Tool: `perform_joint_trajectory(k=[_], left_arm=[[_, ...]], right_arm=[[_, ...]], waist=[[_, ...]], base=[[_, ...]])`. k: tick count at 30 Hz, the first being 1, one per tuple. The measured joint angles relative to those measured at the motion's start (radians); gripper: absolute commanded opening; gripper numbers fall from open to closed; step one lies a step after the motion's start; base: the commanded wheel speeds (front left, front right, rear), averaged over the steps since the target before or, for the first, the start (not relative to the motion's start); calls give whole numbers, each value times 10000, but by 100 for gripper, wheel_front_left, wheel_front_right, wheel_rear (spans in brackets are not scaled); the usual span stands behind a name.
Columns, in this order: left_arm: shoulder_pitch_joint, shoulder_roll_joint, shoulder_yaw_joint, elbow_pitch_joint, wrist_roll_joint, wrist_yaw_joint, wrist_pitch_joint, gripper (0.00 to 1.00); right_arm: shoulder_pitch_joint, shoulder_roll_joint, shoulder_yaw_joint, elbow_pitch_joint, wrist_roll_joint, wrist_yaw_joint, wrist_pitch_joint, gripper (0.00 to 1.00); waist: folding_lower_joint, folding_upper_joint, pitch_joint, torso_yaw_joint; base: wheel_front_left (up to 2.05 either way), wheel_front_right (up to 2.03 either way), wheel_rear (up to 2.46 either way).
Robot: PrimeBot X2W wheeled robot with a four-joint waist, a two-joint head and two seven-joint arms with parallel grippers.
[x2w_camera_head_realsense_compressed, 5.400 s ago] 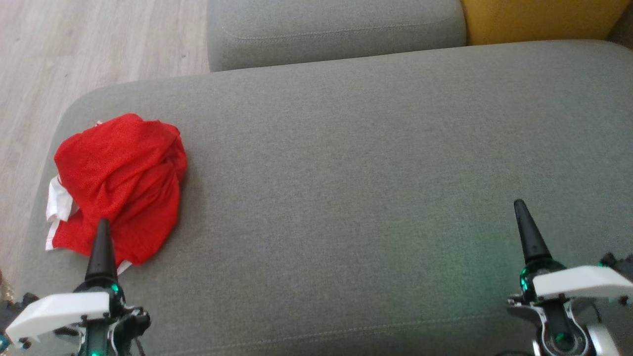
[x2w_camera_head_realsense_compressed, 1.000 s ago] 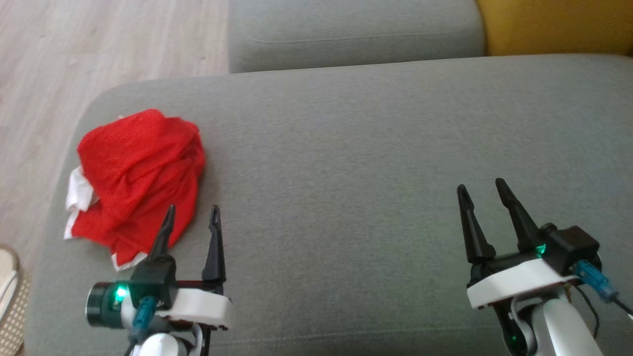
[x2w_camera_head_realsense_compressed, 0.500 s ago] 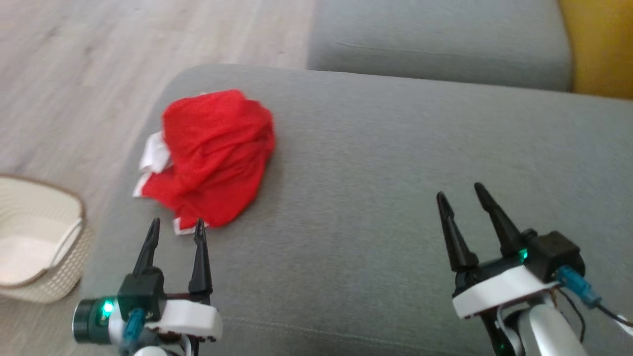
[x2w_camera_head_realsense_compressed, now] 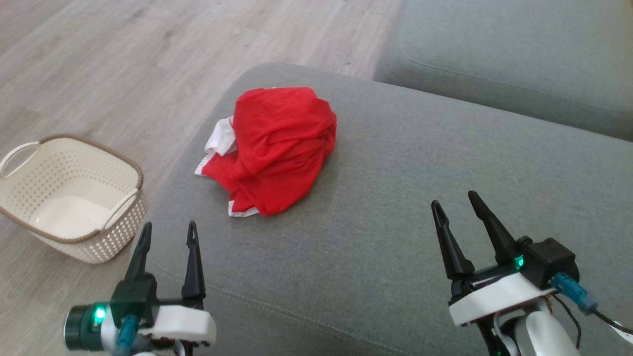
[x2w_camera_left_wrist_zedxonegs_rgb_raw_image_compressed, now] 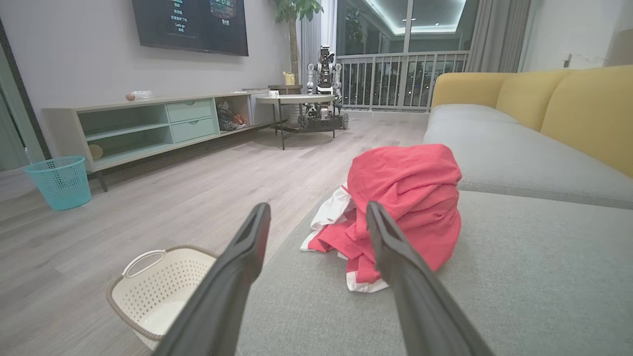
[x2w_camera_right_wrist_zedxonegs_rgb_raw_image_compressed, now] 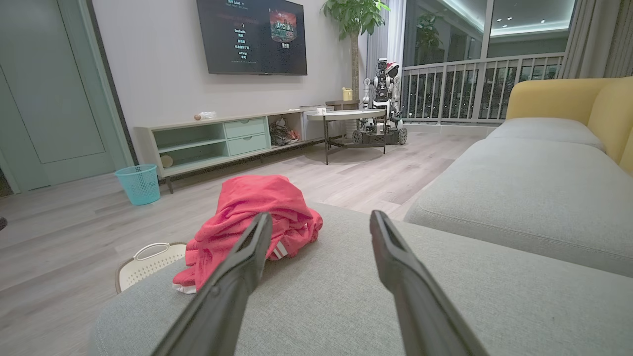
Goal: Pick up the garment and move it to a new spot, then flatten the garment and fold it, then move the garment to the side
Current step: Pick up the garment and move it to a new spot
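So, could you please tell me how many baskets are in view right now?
2. A cream basket sits on the floor beside the sofa; a teal basket stands on the floor near the TV cabinet. Others may be hidden.

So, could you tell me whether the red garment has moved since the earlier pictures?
No: the red garment lies by the same rounded end of the seat cushion; the camera turned.
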State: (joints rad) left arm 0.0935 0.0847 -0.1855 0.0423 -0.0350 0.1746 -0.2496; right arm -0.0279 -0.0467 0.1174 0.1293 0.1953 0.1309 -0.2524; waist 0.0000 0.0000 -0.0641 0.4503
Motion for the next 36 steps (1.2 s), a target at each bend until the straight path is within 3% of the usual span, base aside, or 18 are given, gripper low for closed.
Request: perform_joint_trajectory(k=[12,16,22,28,31,36], left_arm=[[199,222,96,-533,146,-12,0,100],[234,261,326,-842,-73,-215,-2,100],[261,328,479,-1365,-644,-907,-4,100],[-306,280,1333,-1693,-1741,-2088,-33,100],[-1211,681,1388,-1484,-1822,-2623,-71,100],[-3083,1361,1484,-238,-3252,-2968,330,100]], right_arm=[[-2,0,63,104,184,0,0,100],[-7,0,52,92,148,0,0,100],[-71,-2,19,-27,-226,0,0,100],[-706,-4,-121,-305,-825,0,0,100],[-1172,-8,-192,-510,-1022,0,0,100],[-1587,-23,-272,-736,-1383,0,-2,100]], waist=[[0,0,-76,-41],[0,0,29,-225],[0,0,522,-561],[0,0,1402,-979],[0,0,1939,-1201],[0,0,2780,-1617]], base=[[0,0,0],[0,0,0],[0,0,0],[0,0,0],[0,0,0],[0,0,0]])
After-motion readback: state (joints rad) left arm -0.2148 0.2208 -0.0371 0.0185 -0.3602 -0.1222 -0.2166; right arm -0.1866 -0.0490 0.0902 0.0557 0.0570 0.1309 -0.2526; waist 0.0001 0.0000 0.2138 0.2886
